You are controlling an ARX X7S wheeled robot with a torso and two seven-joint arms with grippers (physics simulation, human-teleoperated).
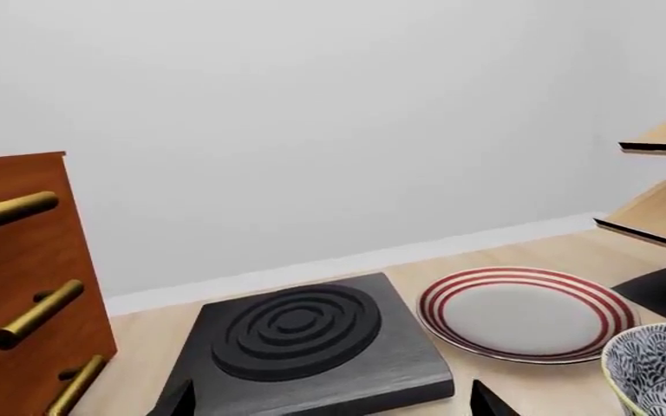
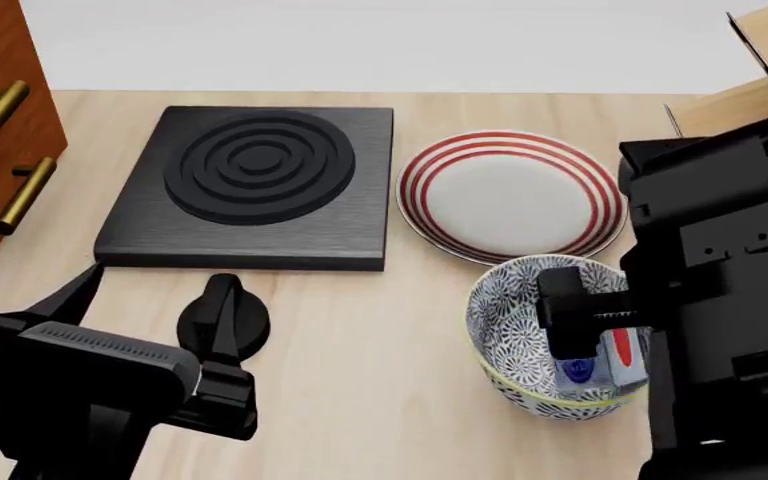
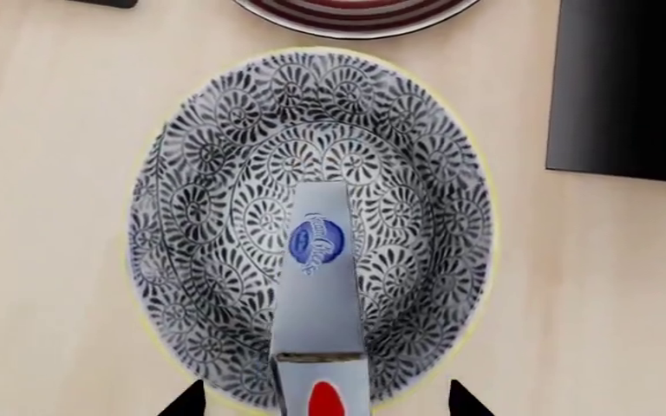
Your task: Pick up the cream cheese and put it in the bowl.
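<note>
1. Cream cheese (image 3: 319, 299): lies inside the bowl (image 3: 194, 217), leaning on its wall, blue oval logo up, script unreadable; red end toward the right gripper (image 3: 322, 400).
2. Right gripper: jaws spread, holding nothing.
3. Left gripper (image 1: 330, 400): jaws apart, empty.
4. Plate (image 2: 511, 195): behind the bowl.

Both arms are matte black and blocky. The left hand (image 2: 157, 330) has a ribbed grey strip across its housing and tapering black fingers. The right arm's casing shows recessed panels and small notches.

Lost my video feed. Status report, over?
Cream cheese lying inside bowl. Right gripper open above it, not gripping. Left gripper open, empty, near the black burner. Nothing in the way.
</note>
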